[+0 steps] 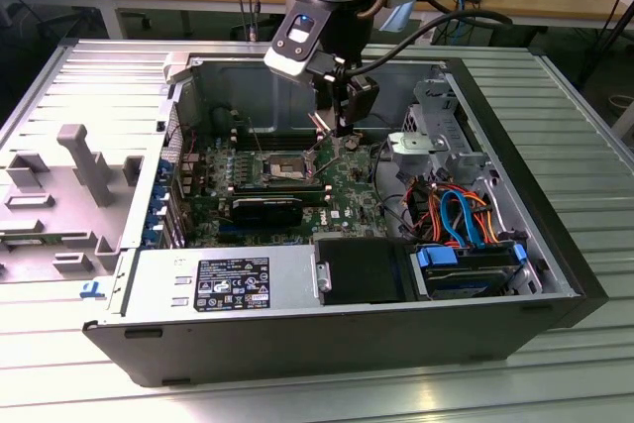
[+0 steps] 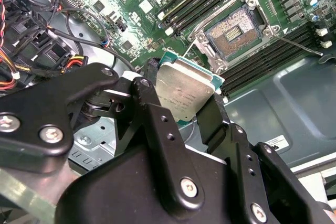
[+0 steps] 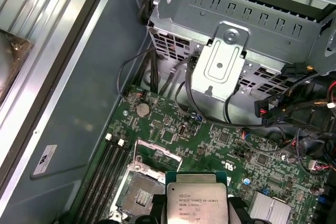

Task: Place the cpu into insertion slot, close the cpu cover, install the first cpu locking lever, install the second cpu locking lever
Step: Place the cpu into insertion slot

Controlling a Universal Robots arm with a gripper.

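Insertion slot (image 1: 282,163) sits exposed on the green board. Just to the exterior view's right hovers the gripper (image 1: 340,136), jaws clamped on the cpu (image 2: 184,95). Clean seating likely demands a level chip, corners squared to the socket.

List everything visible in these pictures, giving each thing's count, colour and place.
cpu: one, silvery-tan, gripped above the board.
insertion slot: one, dark centre, silvery rim, on the board, empty.
circuit board: one, green, inside the case.
case: one, black and grey, open on the table.
cables: several, orange, blue, black, toward the exterior view's right.
table: one, grey ribbed metal, under the case.
hand: one, black, shut on the cpu.
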